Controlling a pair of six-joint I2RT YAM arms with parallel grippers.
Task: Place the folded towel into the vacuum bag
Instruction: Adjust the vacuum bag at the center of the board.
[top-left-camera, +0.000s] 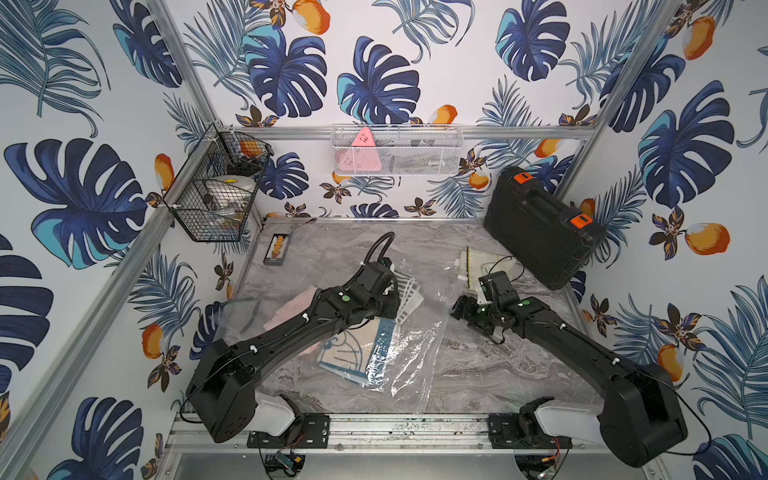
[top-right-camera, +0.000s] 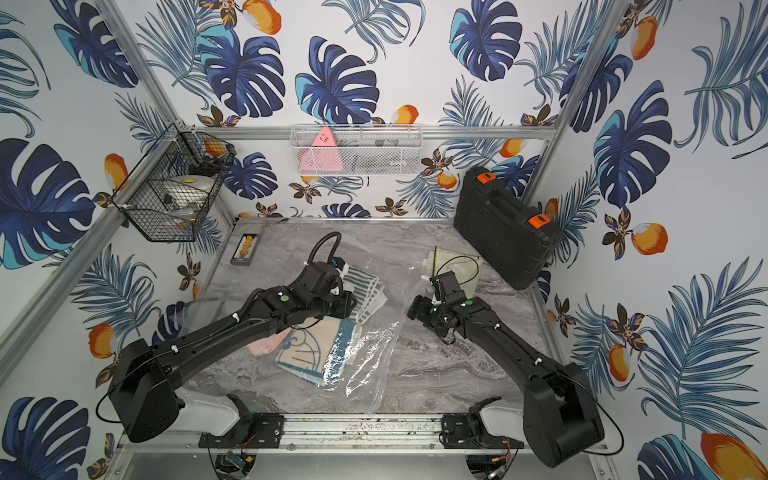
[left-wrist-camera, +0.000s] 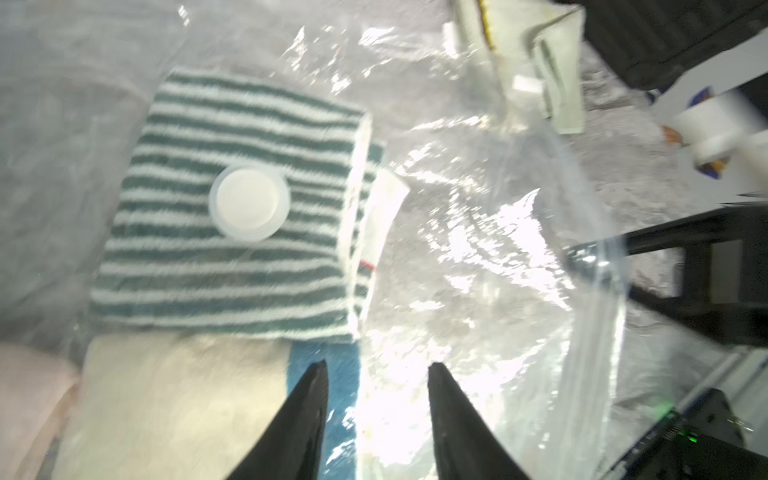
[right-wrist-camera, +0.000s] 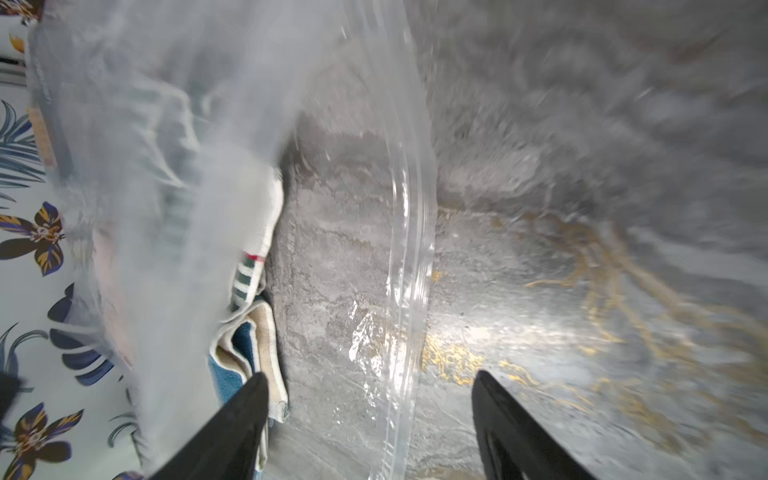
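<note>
The bag (top-left-camera: 409, 353) is clear, crinkly plastic, lying flat in the table's (top-left-camera: 478, 365) middle. The striped towel (left-wrist-camera: 232, 208) lies inside it, under the white valve (left-wrist-camera: 248, 203). Both the left gripper (left-wrist-camera: 376, 370) and right gripper (right-wrist-camera: 370, 380) are open, holding nothing.

Both top views show two black robot arms (top-left-camera: 266, 353) (top-left-camera: 582, 345), one crinkly transparent vacuum bag (top-left-camera: 411, 353) and four folded towels: one green-and-white striped (left-wrist-camera: 232, 216), one beige-and-blue patterned (top-left-camera: 353, 345), one pale pink (top-left-camera: 291, 311), one cream (top-left-camera: 482, 266). Two wire baskets hang on the walls, one black (top-left-camera: 208, 203) and one white (top-left-camera: 395, 153). One black hard case (top-left-camera: 536, 232) bears two orange latches (top-left-camera: 522, 178) (top-left-camera: 580, 220).
</note>
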